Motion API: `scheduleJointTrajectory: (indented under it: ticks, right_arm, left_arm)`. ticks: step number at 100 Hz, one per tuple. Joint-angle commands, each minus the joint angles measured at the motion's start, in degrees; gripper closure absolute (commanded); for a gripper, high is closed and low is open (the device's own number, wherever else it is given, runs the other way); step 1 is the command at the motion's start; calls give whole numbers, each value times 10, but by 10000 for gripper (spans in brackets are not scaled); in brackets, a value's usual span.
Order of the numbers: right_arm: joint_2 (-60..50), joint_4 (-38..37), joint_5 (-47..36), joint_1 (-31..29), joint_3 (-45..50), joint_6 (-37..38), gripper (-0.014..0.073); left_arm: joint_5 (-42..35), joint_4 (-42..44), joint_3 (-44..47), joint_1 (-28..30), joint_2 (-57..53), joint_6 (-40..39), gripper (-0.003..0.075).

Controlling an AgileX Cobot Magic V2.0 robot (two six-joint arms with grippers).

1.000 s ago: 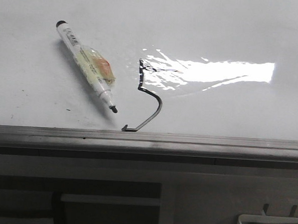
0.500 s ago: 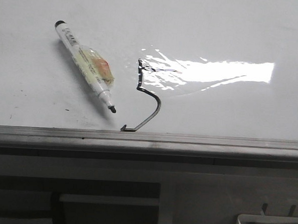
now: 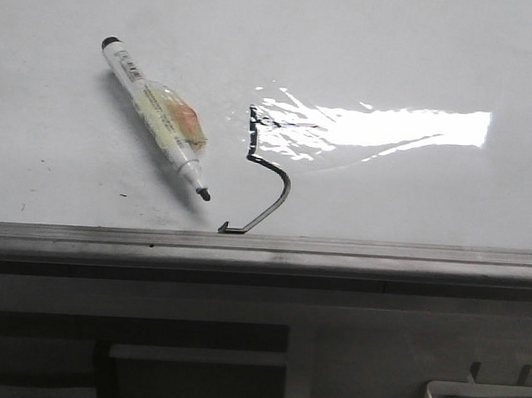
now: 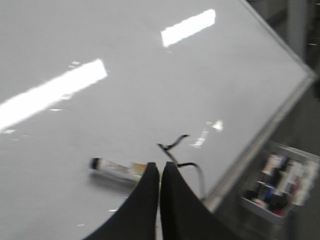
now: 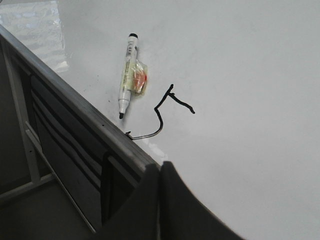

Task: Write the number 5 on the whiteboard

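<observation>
I judge the number 5 [image 3: 260, 176] complete on the whiteboard [image 3: 417, 46]; marker [image 3: 156, 117] lies uncapped beside it; left gripper [image 4: 159, 172] and right gripper [image 5: 159, 172] both closed, empty

Overhead strip-light glare on the glossy whiteboard [image 3: 390, 45] washes out the front view's centre-right; left wrist view motion-blurred, right wrist view sharp, shadows soft.

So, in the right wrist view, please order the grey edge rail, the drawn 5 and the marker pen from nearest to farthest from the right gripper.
1. Grey edge rail: runs right up beside the right gripper.
2. Number 5: on the whiteboard, just past the rail.
3. Marker pen: lying beyond the 5, uncapped tip toward the rail.
</observation>
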Motion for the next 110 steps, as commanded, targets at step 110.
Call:
scheduleJointTrajectory:
  ticks: [110]
  right_arm:
    - [2, 11, -34, -4, -16, -1, 654]
  left_arm:
    - [59, 163, 244, 284, -229, -365, 741]
